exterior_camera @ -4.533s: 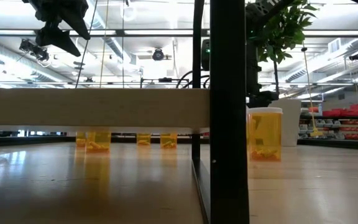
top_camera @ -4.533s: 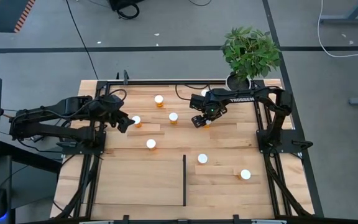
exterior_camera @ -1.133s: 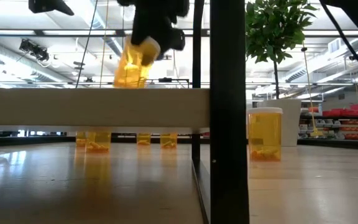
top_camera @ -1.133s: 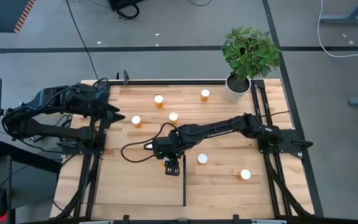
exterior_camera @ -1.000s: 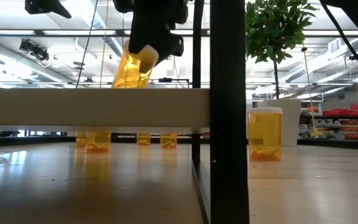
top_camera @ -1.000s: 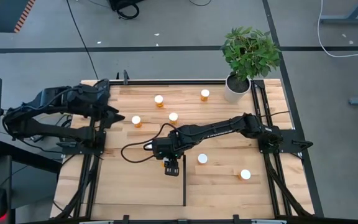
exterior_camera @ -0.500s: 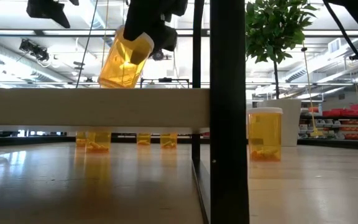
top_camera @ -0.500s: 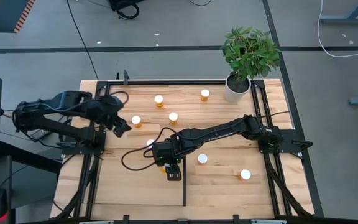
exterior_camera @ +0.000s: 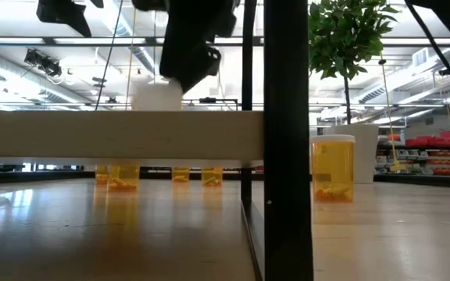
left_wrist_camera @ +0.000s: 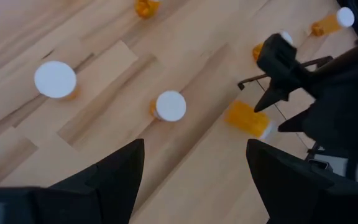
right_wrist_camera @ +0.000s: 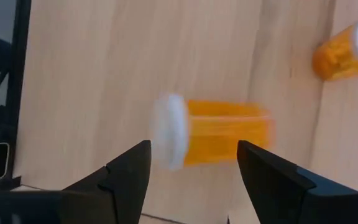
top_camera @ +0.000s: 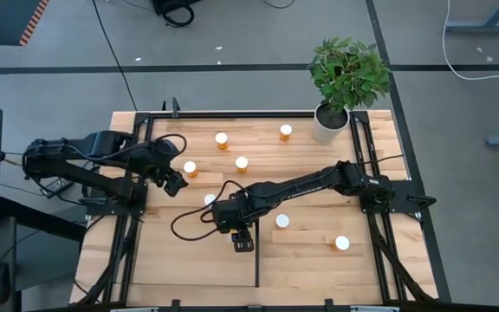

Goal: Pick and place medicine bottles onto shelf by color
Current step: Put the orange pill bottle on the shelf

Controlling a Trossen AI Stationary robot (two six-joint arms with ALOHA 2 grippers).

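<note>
My right gripper (top_camera: 241, 239) hangs open over the shelf (top_camera: 189, 256), close to its black upright strip (top_camera: 257, 251). In the right wrist view an orange medicine bottle (right_wrist_camera: 213, 134) with a white cap lies on its side on the pale wood beyond the spread fingers (right_wrist_camera: 126, 177). The low view shows only its cap (exterior_camera: 156, 97) above the shelf's edge. My left gripper (top_camera: 173, 182) is open above the table's left part, between two standing bottles (top_camera: 190, 168) (top_camera: 210, 200). More capped bottles stand at the back (top_camera: 222, 139) (top_camera: 285, 132) (top_camera: 242, 163) and on the right (top_camera: 281, 221) (top_camera: 342, 243).
A white pot with a green plant (top_camera: 346, 78) stands at the back right corner. Black frame rails (top_camera: 137, 217) run along both sides of the table, and a cable (top_camera: 193, 221) loops from the right arm near the shelf's back edge.
The right gripper has let go of the bottle it carried tilted above the shelf; it now lies on its side on the board. The left gripper is still close to the nearby bottles.
</note>
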